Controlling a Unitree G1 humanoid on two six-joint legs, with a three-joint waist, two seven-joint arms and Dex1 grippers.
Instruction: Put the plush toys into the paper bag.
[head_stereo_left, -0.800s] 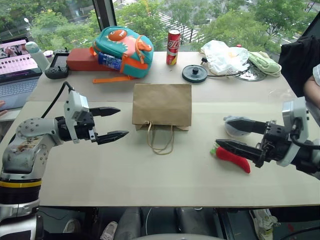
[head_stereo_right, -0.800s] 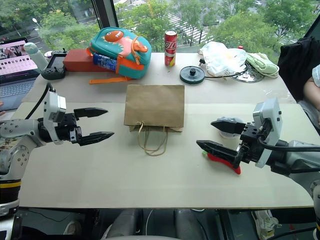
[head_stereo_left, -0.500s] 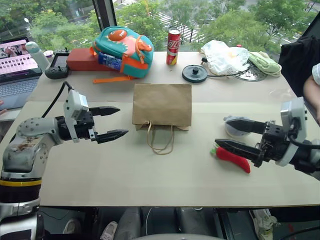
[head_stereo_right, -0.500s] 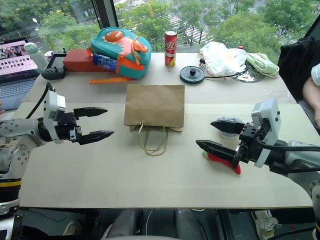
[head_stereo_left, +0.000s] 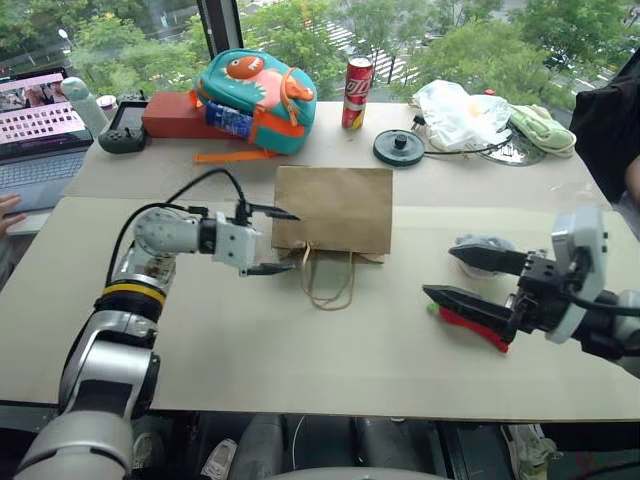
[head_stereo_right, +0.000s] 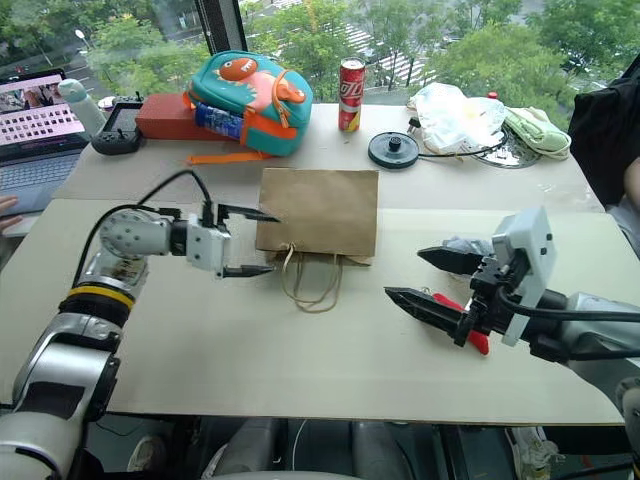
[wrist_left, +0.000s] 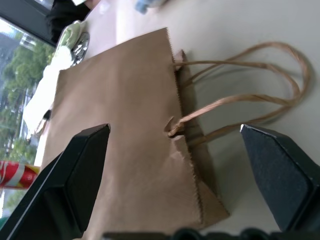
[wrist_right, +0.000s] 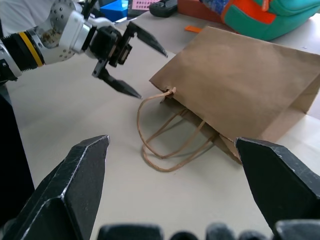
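Paper bag (head_stereo_left: 333, 209) lies flat and shut on the desk (head_stereo_left: 300, 340). Left pincer (head_stereo_left: 273, 240), spread wide, sits at its mouth corner; probably opening comes first. Right pincer (head_stereo_left: 462, 274), also wide and empty, hovers over the chili (head_stereo_left: 470, 327) and grey blob (head_stereo_left: 484, 243).

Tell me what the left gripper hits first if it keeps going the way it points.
Most likely the paper bag: the open left gripper points at its near corner by the handles, just short of it.
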